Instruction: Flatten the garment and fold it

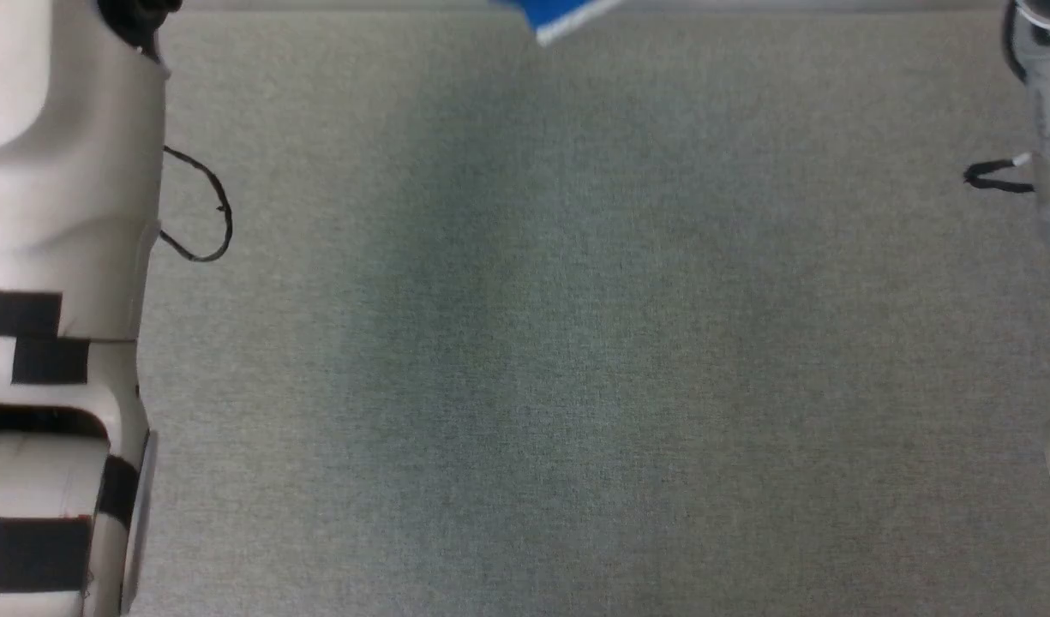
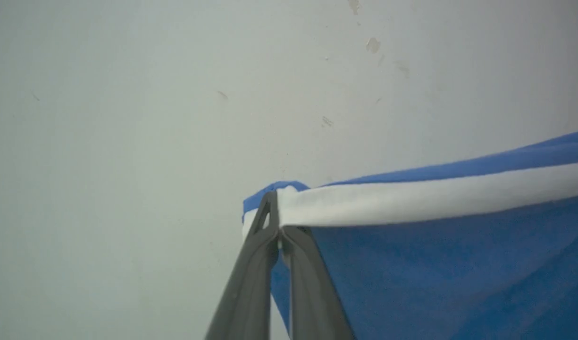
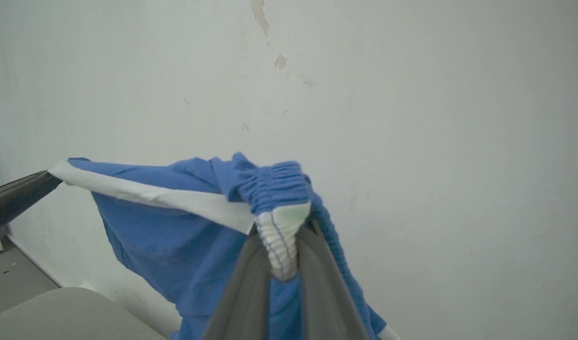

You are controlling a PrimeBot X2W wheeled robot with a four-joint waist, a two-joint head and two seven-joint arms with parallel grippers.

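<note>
blue wrinkly garment (image 3: 175,236) clamped by left end effector (image 2: 277,226) and right end effector (image 3: 283,236).

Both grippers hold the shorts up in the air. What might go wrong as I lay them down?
The left gripper pinches only a corner of the white band on the shorts; it may slip out. The right gripper clamps a bunched waistband, so the shorts may land twisted on the table.

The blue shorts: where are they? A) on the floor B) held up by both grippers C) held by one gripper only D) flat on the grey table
B: the left gripper pinches a white-banded corner of the shorts and the right gripper clamps the waistband, both in the air.
</note>
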